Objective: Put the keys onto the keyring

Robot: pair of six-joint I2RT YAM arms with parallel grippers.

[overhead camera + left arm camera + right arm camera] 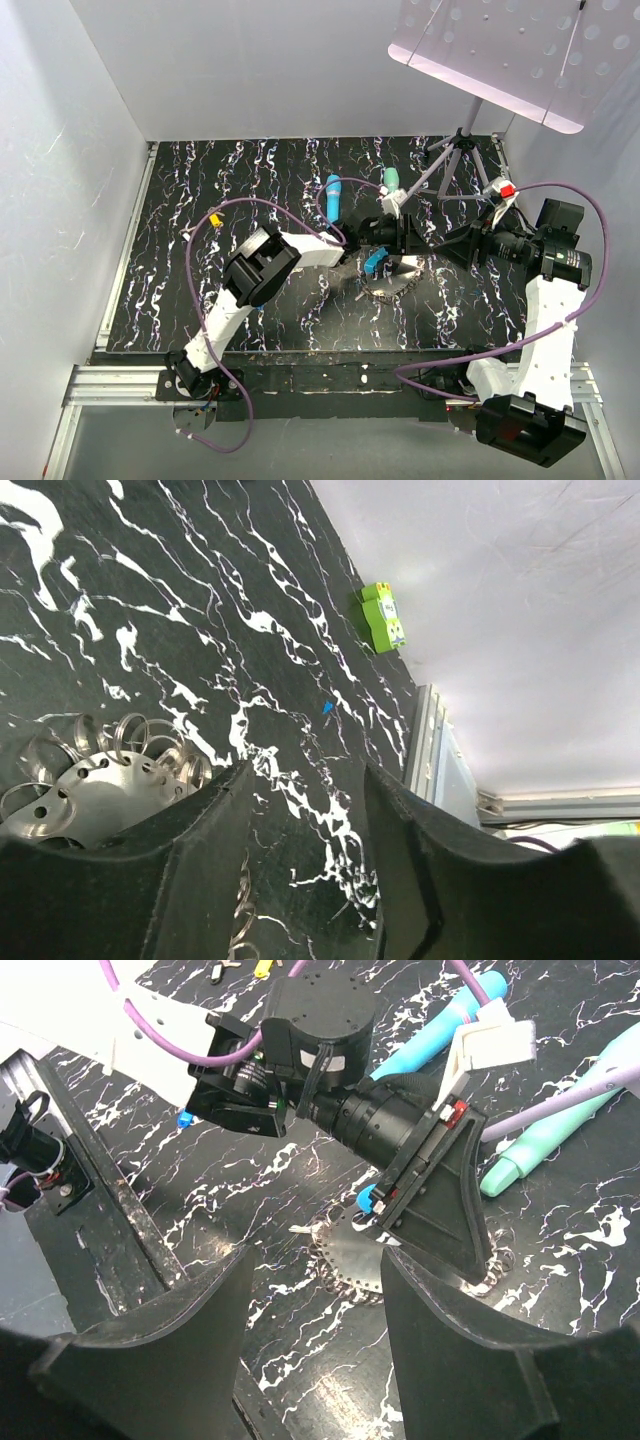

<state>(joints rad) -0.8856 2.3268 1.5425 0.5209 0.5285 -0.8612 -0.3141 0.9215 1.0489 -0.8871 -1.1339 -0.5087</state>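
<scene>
The keyring [395, 287] is a flat metal disc edged with wire rings, lying mid-table; it also shows as the keyring [352, 1257] and the keyring [88, 785]. My left gripper [392, 262] hovers right over it, open, with bare table between its jaws in the left wrist view [305, 780]. The keyring's blue handle [370, 1200] sits below the gripper, at the disc's edge. A pale key [303, 1230] pokes out from the disc's left side. My right gripper [315, 1270] is open and empty, short of the disc. A yellow key [214, 218] lies far left.
A blue wand [332, 197] and a teal wand [390, 180] lie behind the disc. A green block [382, 617] rests by the white wall. A tripod [455, 150] stands at the back right. The metal rail [300, 380] runs along the near edge.
</scene>
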